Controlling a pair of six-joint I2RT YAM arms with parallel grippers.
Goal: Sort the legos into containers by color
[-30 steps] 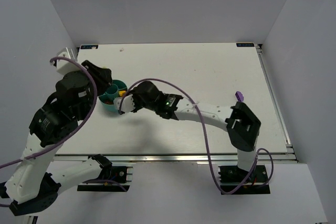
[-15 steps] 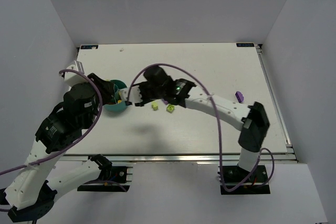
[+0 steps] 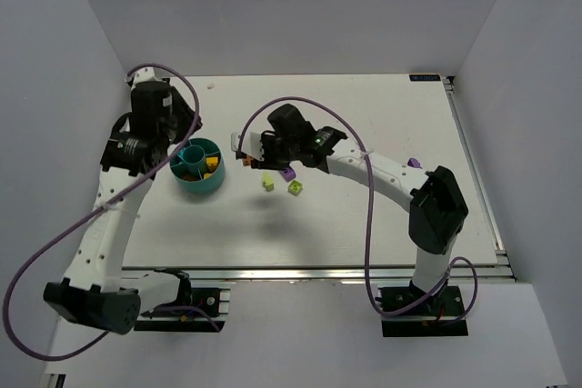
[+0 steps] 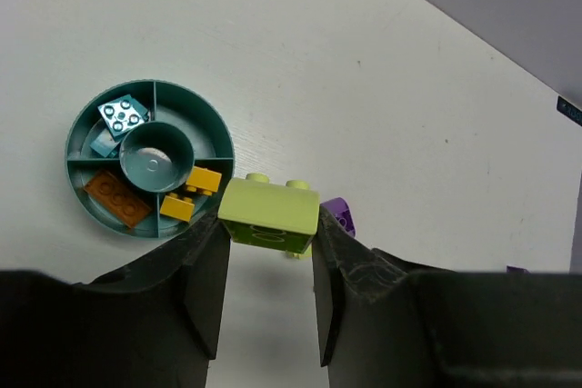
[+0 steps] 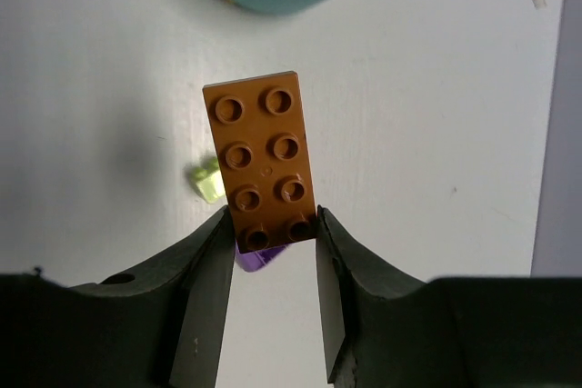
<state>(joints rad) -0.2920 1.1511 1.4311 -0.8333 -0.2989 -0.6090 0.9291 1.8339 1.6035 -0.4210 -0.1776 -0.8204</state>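
meanwhile both arms hang near the teal divided bowl (image 4: 69,147), left gripper (image 4: 268,241) clamped on a lime green brick (image 4: 269,211), right gripper (image 5: 271,229) clamped on a brown two-by-four brick (image 5: 264,152); heading for the bowl together they could collide, and the long brown brick may bridge a divider or tip out

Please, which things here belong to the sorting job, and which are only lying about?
Belong to the job: teal bowl; lime brick in left gripper; brown brick in right gripper; loose lime brick and purple brick on the table.
Only lying about: purple cables; small white speck near the table's far edge.
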